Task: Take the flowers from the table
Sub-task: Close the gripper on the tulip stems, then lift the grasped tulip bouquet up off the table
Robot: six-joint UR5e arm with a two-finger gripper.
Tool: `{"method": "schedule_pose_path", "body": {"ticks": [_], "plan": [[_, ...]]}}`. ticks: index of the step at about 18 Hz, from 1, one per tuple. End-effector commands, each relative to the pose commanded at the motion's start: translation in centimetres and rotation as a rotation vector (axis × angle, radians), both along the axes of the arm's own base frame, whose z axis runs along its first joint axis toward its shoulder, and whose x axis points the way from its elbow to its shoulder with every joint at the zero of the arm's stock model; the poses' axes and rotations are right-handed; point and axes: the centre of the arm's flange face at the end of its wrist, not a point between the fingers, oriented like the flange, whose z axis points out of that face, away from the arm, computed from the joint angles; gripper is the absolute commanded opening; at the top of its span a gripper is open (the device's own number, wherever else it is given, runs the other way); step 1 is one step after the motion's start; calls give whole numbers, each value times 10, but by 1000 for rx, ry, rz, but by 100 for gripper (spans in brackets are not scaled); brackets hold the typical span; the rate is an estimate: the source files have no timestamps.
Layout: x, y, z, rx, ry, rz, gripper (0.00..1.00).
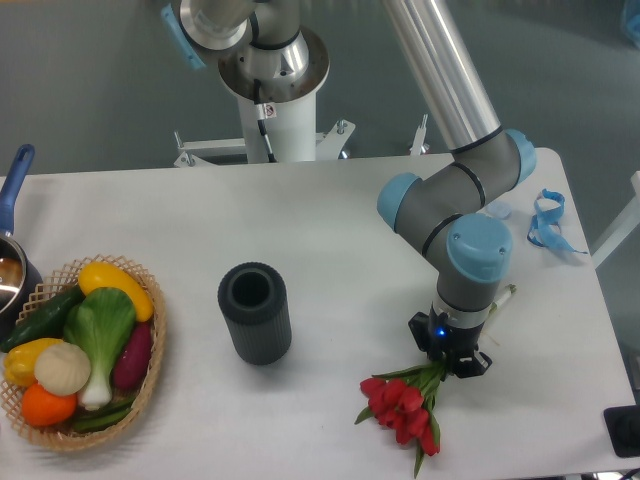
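Hovering low at the grasp step, the hand [447, 357] straddled the green stems of the red tulip bunch [405, 404], which lay on the white desk [330, 230]; finger spacing we could not tell. Next, we judged: clamp, then lift straight.

floor [90, 90]: grey-green, smooth | white metal frame [625, 225] at right edge | light: even, soft

Bare table [330, 230] spreads across the middle of the frame, open for passage. The dark cylinder [255, 313] stands at lower centre. A wicker basket [150, 385] fills the lower left, a pot [12, 270] just above it. Blue ribbon [546, 222] lies at the right edge.
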Motion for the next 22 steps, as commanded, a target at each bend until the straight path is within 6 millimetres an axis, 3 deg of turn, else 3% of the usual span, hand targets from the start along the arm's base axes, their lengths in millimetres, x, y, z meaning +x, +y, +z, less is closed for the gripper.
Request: {"method": "schedule_pose_path", "body": {"ticks": [4,9,13,17,22], "plan": [[5,2,40,72,23,-4,14],[29,-7,123,289,-6,31,14],[51,-5,176,420,-48,88,14],[81,-2,217,618,-192,93,14],[110,-10,246,785,-318,36,14]]}}
